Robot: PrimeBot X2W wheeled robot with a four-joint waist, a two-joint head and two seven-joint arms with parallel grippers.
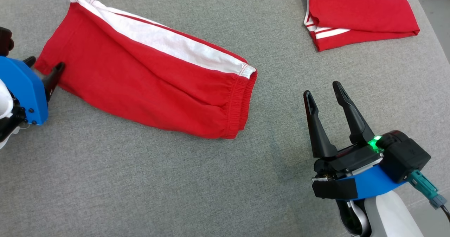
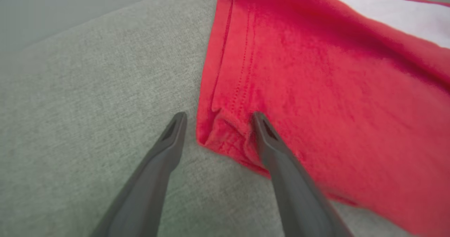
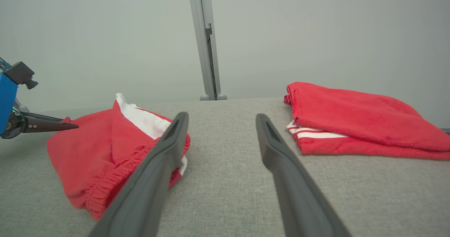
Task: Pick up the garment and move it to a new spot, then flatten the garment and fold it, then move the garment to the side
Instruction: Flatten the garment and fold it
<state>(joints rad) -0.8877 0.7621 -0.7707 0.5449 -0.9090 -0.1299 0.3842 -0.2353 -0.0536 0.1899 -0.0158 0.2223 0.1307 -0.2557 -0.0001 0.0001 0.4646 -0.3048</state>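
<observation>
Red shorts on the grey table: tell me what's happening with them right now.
The red shorts lie flat on the grey table. The robot's left gripper is open at their hem corner, one finger on the fabric, the other just off its edge, nothing gripped. The right gripper hangs open over bare table near the waistband. A second red garment lies folded at the far right.

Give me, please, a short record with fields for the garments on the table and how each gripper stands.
surface: grey fabric-covered table
garment in work: red shorts, white side stripe, lying flat, elastic waistband toward the robot's right
other garment: folded red garment with white stripes, far right of the table
left gripper: jaws open, straddling the shorts' hem corner, nothing gripped
right gripper: jaws open, over bare table beside the waistband, holding nothing
</observation>
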